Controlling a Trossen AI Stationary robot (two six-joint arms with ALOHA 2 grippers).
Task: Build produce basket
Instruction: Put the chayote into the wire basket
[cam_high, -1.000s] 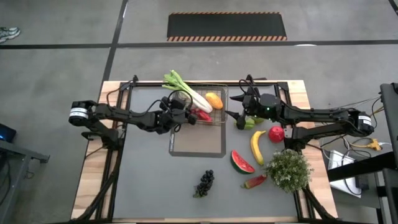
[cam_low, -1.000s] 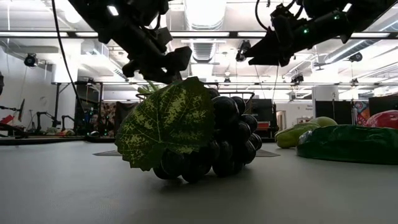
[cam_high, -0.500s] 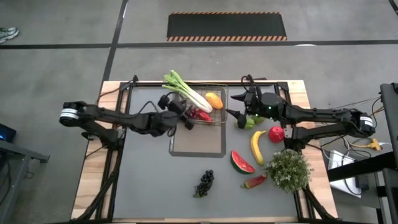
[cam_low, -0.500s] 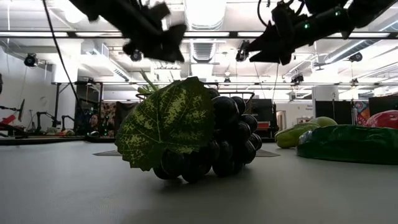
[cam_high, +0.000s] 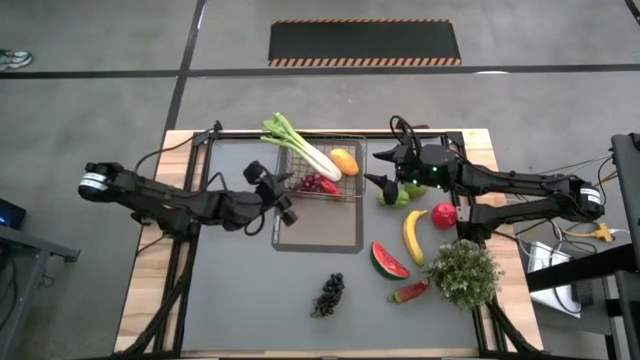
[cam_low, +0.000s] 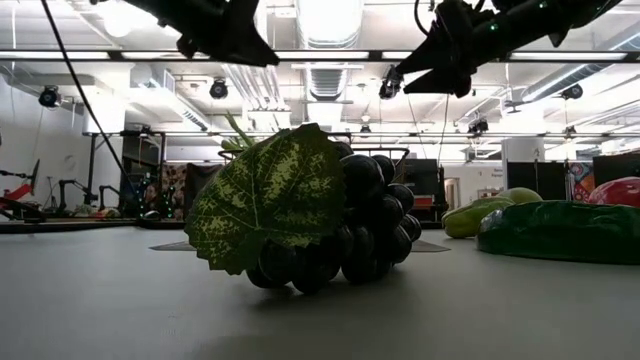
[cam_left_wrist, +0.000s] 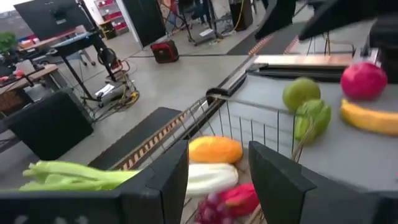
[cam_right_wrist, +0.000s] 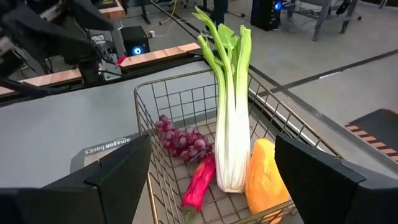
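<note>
The left pincer (cam_high: 281, 190) hangs empty, half open, just beside the basket (cam_high: 352, 193); the right pincer (cam_high: 383, 183), spread wide and empty, faces its other side, the pear (cam_high: 395, 197) just below, likely next; its wrist view shows the leek (cam_right_wrist: 231, 118), red grapes (cam_right_wrist: 183, 142) and pepper (cam_right_wrist: 199, 180) inside.
</note>
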